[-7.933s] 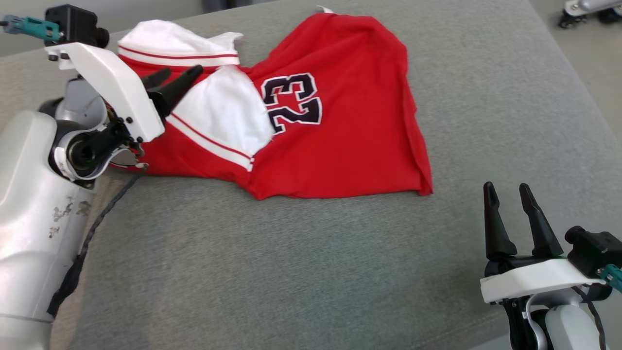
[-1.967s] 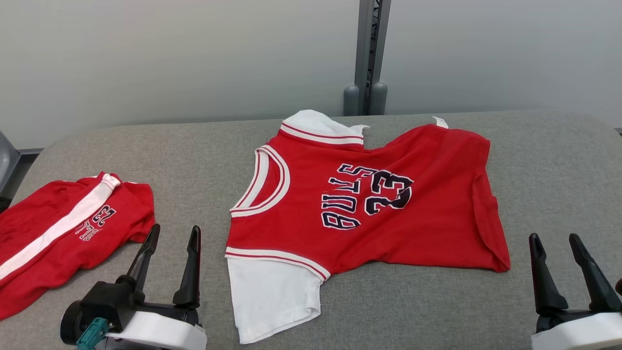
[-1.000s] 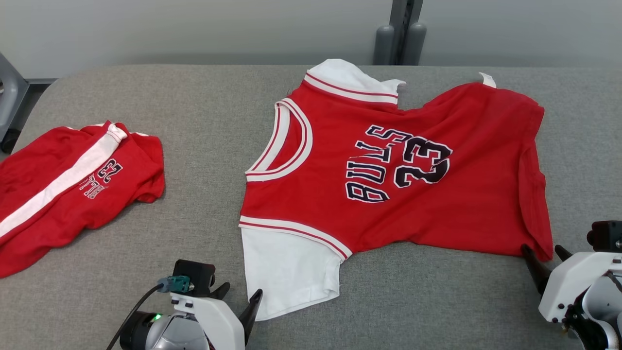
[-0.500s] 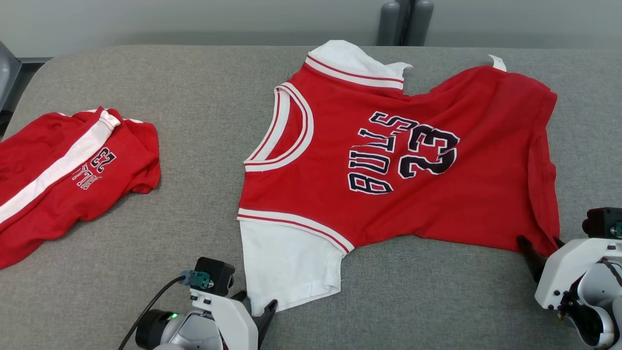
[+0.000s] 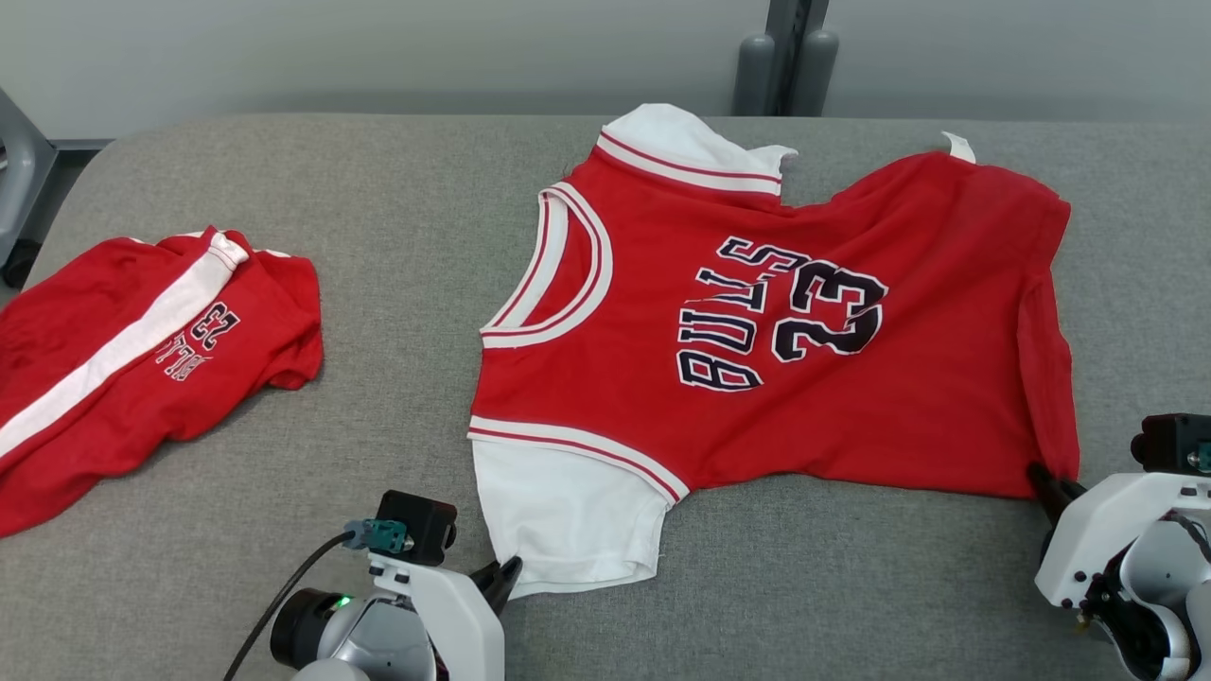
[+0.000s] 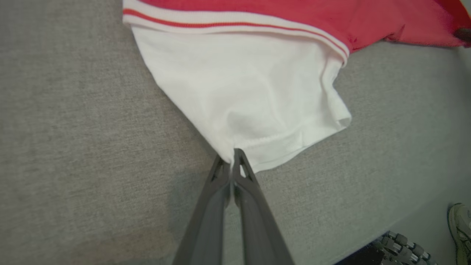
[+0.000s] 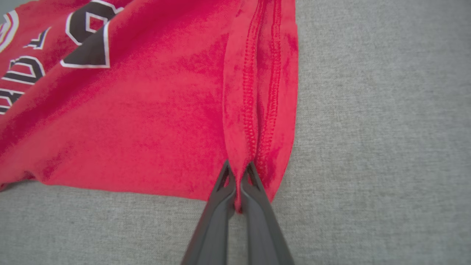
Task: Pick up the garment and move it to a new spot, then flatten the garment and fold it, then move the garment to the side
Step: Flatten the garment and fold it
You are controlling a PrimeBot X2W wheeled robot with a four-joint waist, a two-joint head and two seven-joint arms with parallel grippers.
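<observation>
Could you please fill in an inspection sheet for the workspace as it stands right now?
Surface: grey fabric-covered table, flat.
Job's things: red jersey spread front up, its white sleeve toward the robot.
Clutter: second red garment, crumpled at the left.
Pincers: left pincer shut on the sleeve's hem corner; right pincer shut on the jersey's folded red hem corner.
Cables: dark cable at the left wrist, off the cloth.
Surroundings: grey wall, post; a shoe beyond the table edge.
</observation>
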